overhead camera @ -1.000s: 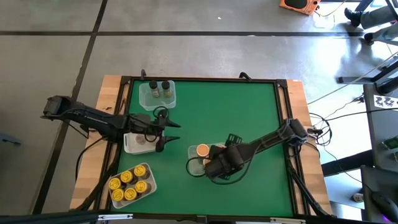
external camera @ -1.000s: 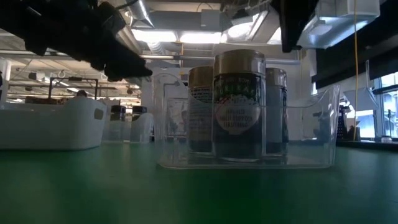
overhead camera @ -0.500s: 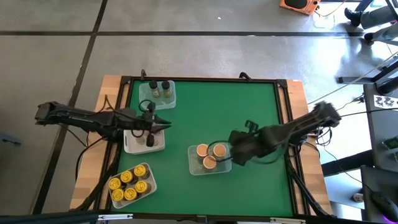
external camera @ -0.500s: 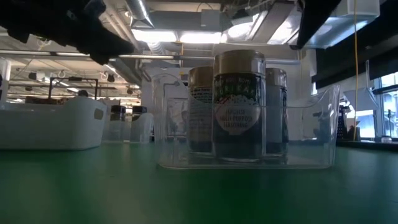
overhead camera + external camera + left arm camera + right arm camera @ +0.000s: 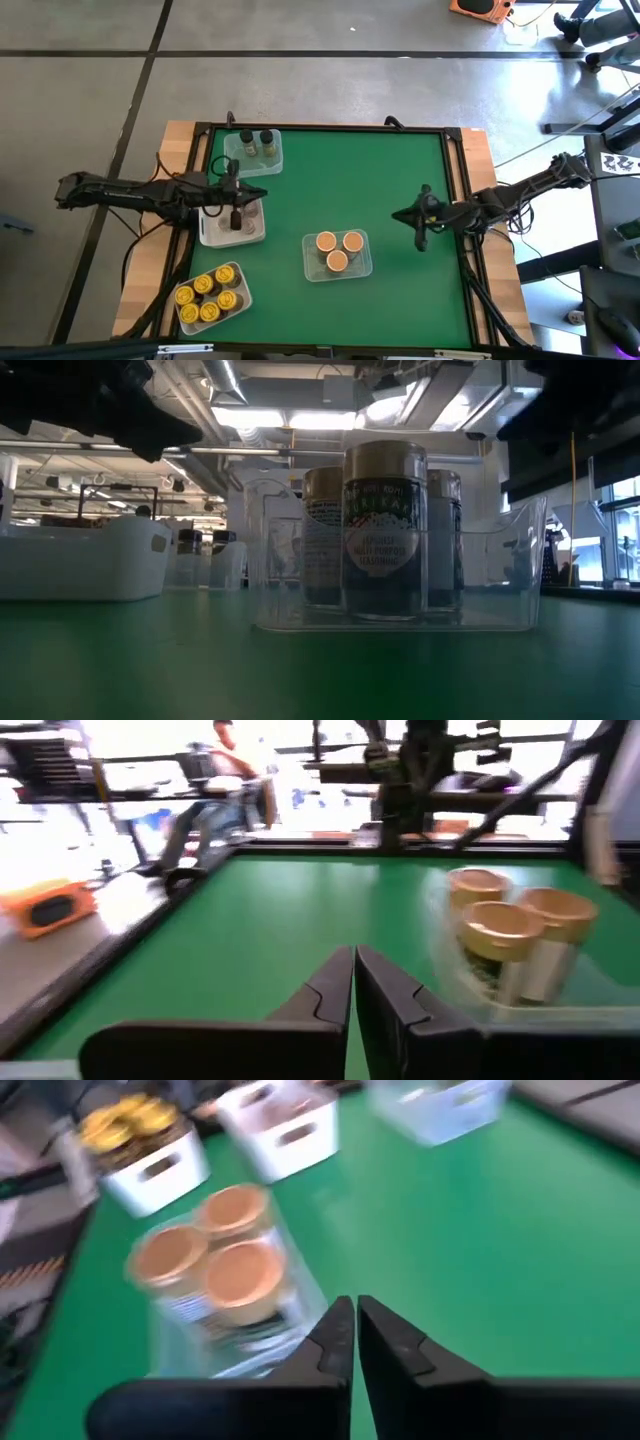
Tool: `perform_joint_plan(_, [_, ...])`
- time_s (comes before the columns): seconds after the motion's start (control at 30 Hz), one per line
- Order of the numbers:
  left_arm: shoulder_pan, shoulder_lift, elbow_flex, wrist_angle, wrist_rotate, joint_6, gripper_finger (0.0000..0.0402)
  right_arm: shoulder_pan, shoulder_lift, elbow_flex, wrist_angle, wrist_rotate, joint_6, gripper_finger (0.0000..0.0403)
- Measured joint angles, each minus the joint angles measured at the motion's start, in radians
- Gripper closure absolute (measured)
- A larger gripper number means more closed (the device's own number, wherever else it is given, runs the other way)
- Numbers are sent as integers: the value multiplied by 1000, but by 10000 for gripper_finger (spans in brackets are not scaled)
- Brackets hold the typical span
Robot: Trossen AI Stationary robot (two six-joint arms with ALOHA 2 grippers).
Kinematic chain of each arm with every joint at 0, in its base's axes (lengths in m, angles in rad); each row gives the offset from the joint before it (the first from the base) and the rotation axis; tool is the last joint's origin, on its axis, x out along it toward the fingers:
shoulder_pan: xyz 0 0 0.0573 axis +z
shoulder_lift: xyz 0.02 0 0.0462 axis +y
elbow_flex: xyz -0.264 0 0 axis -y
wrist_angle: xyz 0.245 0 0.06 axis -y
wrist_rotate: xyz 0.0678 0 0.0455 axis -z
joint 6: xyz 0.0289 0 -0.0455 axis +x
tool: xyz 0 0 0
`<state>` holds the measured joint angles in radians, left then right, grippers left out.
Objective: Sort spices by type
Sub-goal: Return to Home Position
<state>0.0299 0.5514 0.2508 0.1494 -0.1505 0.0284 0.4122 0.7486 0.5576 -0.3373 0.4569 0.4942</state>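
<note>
Both hands empty, fingers pinched together w/ nothing btwn them. My left gripper (image 5: 260, 193) hangs over the white rectangular plastic tray (image 5: 212, 232) by the table's left edge. My right gripper (image 5: 400, 214) hangs over bare mat, to the right of the clear rectangular plastic tray (image 5: 312, 270) mid-table and not touching it. I judge that's bc no loose jar lies on the mat to fetch, so both hands are prob. bound for home.

Spices sit grouped by lid, one kind per tray:
- Three small cylindrical jars w/ orange-tan lids (image 5: 338, 261) are packed touching in the mid-table clear tray.
- A cluster of yellow-lidded jars (image 5: 203, 286) fills a second white tray (image 5: 186, 326) at the overhead view's lower left.
- Two dark-lidded jars (image 5: 247, 145) stand in a second clear tray (image 5: 250, 166) at upper left.
- At least one brownish-lidded jar (image 5: 237, 222) stands in the tray under my left hand; the rest is hidden by the arm.

Sorting looks done, or nearly.

The surface is a flat green mat (image 5: 350, 170) in a dark frame on a wooden table (image 5: 182, 140), w/ grey concrete floor around. The level view shows an open workshop w/ strip lights and ducts overhead. A person (image 5: 225, 765) sits beyond the table.
</note>
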Motion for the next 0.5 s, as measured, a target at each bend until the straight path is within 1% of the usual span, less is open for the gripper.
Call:
perform_joint_plan(0.07, [7,0,0,2,-37,4,386,0,-87,-86,42,87,8,382])
perform_joint_plan(0.1, [10,0,0,3,-39,-1,385,0,-118,-117,46,125,22,382])
perform_joint_plan(0.2, [17,2,0,-13,-40,-37,385,-1,-179,-166,54,195,100,382])
perform_joint_plan(0.27, [21,9,0,-15,-39,7,385,0,-203,-193,77,223,88,382])
perform_joint_plan(0.33, [21,8,0,-8,1,49,386,-8,-208,-218,115,178,-11,382])
perform_joint_plan(0.43, [30,7,0,4,121,81,396,-67,-233,-248,157,85,-75,382])
perform_joint_plan(0.5, [40,7,-9,15,176,82,399,-107,-268,-276,226,-72,-131,382])
